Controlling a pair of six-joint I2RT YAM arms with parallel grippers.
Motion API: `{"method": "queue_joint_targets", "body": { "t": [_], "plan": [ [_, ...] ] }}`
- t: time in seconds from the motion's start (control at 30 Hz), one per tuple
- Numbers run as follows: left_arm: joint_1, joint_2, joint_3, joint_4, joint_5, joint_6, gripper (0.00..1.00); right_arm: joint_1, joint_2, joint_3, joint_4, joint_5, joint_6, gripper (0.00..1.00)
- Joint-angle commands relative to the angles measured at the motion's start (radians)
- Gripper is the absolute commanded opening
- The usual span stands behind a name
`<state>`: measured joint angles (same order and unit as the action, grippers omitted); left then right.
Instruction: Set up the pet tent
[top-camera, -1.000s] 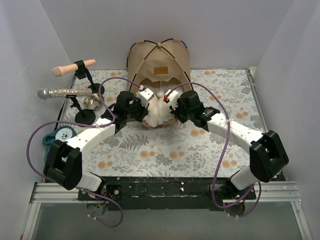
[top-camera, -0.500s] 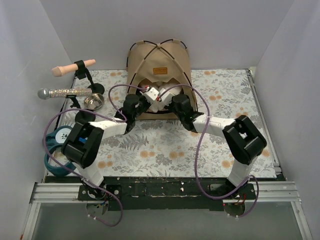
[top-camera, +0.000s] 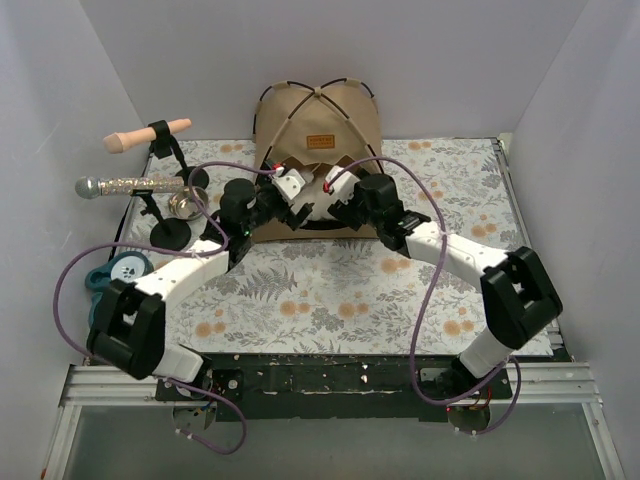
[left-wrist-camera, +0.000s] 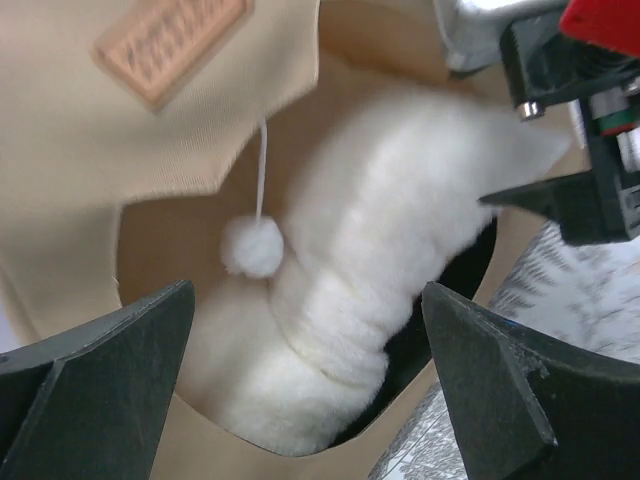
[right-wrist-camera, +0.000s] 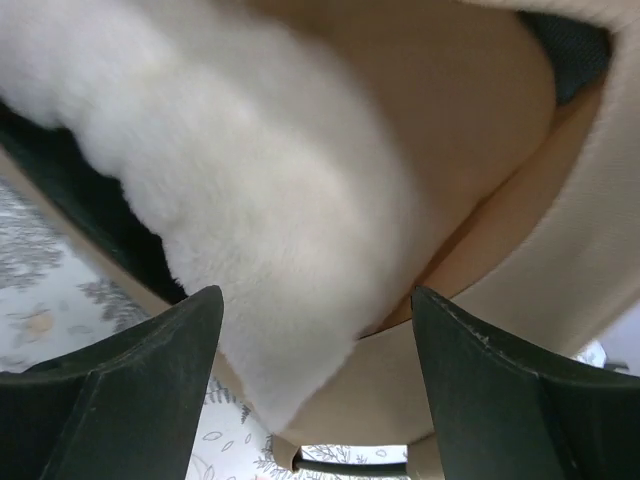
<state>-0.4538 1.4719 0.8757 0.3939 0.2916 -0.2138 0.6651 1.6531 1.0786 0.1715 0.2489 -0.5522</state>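
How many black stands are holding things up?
2. The back stand, at the far left, holds a peach stick; the nearer stand, just in front, holds a glittery microphone. No others show.

Plain white walls — floral-print table cover below.

Matt tan woven cloth of the pet tent; fluffy white plush pillow; glossy metal bowl

The top camera sits above and behind the arm bases and looks down on the whole table. Each wrist camera looks forward between its own spread jaws, very near the doorway of the pet tent. Both wrist views share the white pillow just beyond the jaws.
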Motion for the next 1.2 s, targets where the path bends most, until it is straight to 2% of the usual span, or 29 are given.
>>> {"method": "queue_joint_targets", "body": {
  "t": [0.0, 0.13, 0.2, 0.27, 0.4, 0.5, 0.6, 0.73, 0.8, 0.87, 0.97, 1.17],
  "plan": [
    [0.0, -0.113, 0.014, -0.154, 0.132, -0.047, 0.98, 0.005, -0.114, 0.03, -0.197, -0.236, 0.009, 0.84],
    [0.004, -0.202, 0.025, -0.283, 0.205, -0.053, 0.98, -0.009, -0.157, 0.099, -0.456, -0.448, -0.031, 0.84],
    [0.006, -0.234, 0.051, -0.329, 0.181, -0.134, 0.98, -0.013, -0.173, 0.113, -0.507, -0.522, -0.04, 0.81],
    [0.032, -0.237, 0.106, -0.387, 0.138, -0.252, 0.98, -0.013, -0.168, 0.121, -0.483, -0.501, -0.014, 0.65],
    [0.145, -0.203, 0.222, -0.57, 0.103, -0.458, 0.98, -0.012, -0.015, 0.229, -0.412, -0.254, 0.017, 0.12],
    [0.188, -0.219, 0.224, -0.584, 0.058, -0.48, 0.98, -0.012, 0.127, 0.311, -0.435, -0.119, -0.052, 0.07],
    [0.231, -0.236, 0.22, -0.569, 0.0, -0.515, 0.98, 0.002, 0.233, 0.29, -0.321, -0.031, -0.155, 0.03],
    [0.309, -0.209, 0.273, -0.613, 0.017, -0.576, 0.98, 0.007, 0.411, 0.328, -0.137, 0.136, -0.314, 0.03],
    [0.314, -0.211, 0.273, -0.619, 0.014, -0.575, 0.98, 0.001, 0.468, 0.365, -0.075, 0.206, -0.385, 0.09],
    [0.314, -0.206, 0.264, -0.622, 0.004, -0.561, 0.98, -0.009, 0.482, 0.398, -0.087, 0.228, -0.399, 0.14],
    [0.323, -0.167, 0.284, -0.653, -0.038, -0.561, 0.98, -0.021, 0.392, 0.358, -0.17, 0.195, -0.358, 0.21],
    [0.342, -0.018, 0.402, -0.756, 0.111, -0.535, 0.98, -0.018, 0.081, 0.202, -0.355, -0.077, -0.238, 0.59]
  ]
}}
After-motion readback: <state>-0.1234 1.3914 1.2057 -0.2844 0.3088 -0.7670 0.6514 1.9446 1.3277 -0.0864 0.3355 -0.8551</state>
